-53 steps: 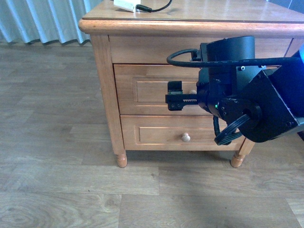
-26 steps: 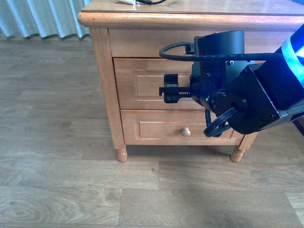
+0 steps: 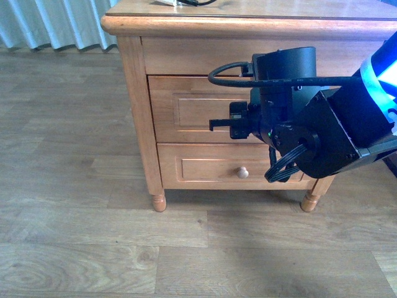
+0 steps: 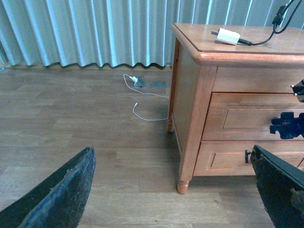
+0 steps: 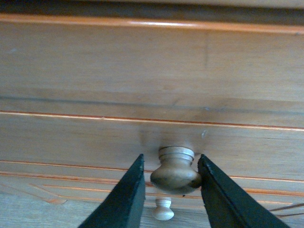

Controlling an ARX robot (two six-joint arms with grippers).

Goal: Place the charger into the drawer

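The charger [image 4: 226,36], a small white block with a black cable, lies on top of the nightstand; only a sliver of the charger [image 3: 166,2] shows in the front view. The upper drawer [image 3: 186,112] sits flush with the nightstand's front. My right gripper [image 5: 172,164] is shut on the drawer's round wooden knob [image 5: 175,175], one finger on each side. In the front view the right gripper [image 3: 239,121] presses against the drawer front. My left gripper [image 4: 173,190] hangs open over the floor, left of the nightstand and holding nothing.
The lower matching drawer [image 3: 205,169] has its own pale knob [image 3: 242,172] just below my right arm. A white cable [image 4: 142,95] lies on the wood floor near the curtain [image 4: 95,33]. The nightstand leg [image 4: 182,183] stands between my left fingers.
The view shifted early on as the nightstand slid up in frame. Since half a second ago the right gripper's jaws have narrowed and closed onto the upper knob. The drawer front looks unmoved.
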